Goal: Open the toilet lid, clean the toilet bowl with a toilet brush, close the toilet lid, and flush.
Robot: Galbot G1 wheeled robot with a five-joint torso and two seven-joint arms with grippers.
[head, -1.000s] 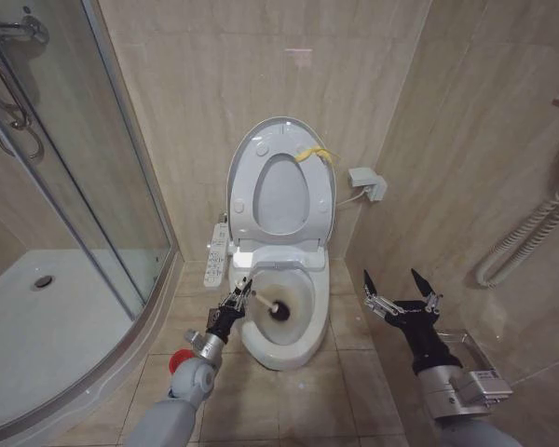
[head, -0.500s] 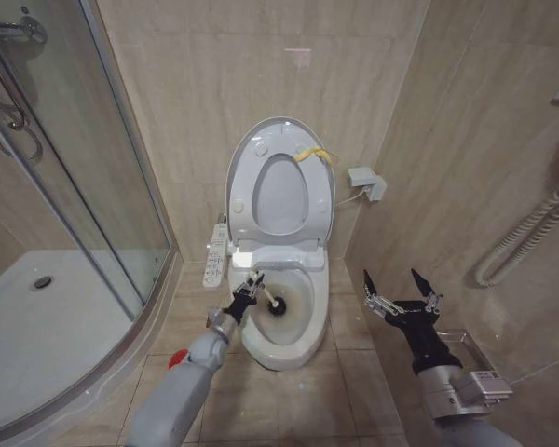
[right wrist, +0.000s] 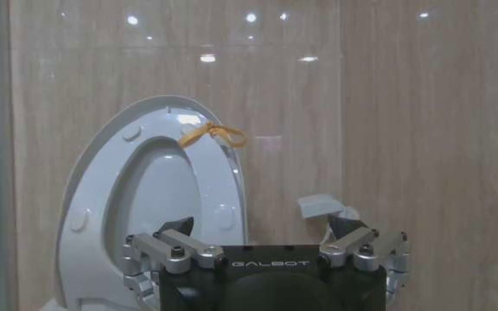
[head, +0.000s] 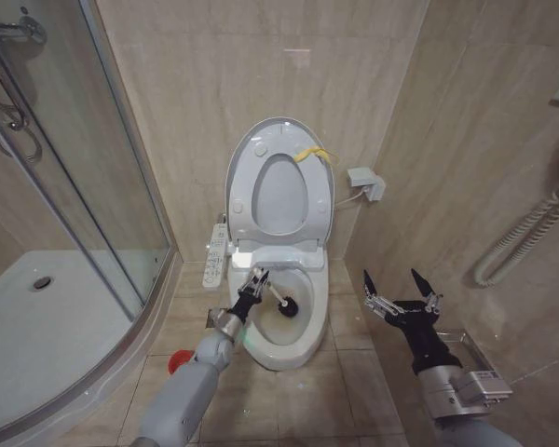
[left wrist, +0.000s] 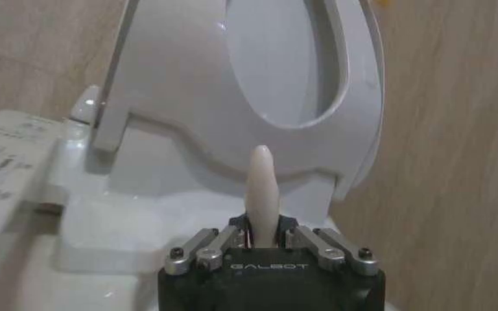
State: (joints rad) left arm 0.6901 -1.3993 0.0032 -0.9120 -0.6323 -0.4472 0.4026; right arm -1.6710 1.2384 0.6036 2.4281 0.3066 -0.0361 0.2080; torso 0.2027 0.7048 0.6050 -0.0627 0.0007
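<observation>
Lid (head: 245,158) up against the wall with seat ring (head: 281,194) raised against it, yellow strap (head: 314,154) at its rim; stained bowl (head: 281,326) open below. Left gripper (head: 255,282) over the bowl's left rim, clamped on the white handle of the brush (head: 276,298), dark bristle head inside the bowl near the middle. Right gripper (head: 401,291) hangs to the right of the toilet by the wall, fingers spread wide, holding nothing.
</observation>
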